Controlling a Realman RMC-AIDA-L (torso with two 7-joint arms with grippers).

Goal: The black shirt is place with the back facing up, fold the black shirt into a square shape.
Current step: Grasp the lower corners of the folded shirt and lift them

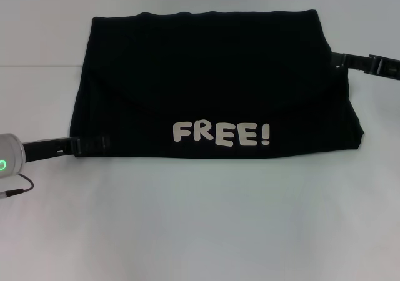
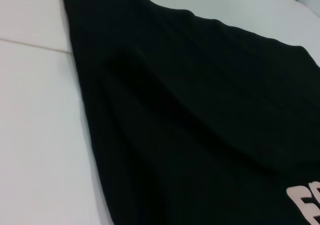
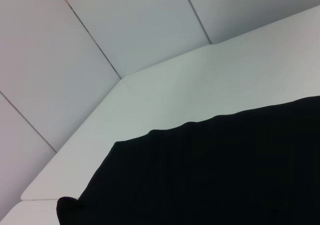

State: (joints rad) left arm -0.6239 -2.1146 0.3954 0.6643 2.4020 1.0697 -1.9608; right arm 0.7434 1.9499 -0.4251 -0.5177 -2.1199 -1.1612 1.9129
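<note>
Black shirt folded to a wide rectangle, mid-counter.

The black shirt [image 1: 212, 87] lies flat on the white counter [image 1: 200, 231], with white "FREE!" lettering [image 1: 222, 133] near its 6 o'clock edge. The left end effector [image 1: 94, 145] reaches its 8 o'clock corner and the right end effector [image 1: 340, 60] its 2 o'clock edge; I cannot tell either's grip.

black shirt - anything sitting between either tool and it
Nothing visible does. The black shirt, showing a white FREE! print, lies partly folded on the white table. The left tool reaches its near left edge and the right tool its far right edge; no other object lies between them.
</note>
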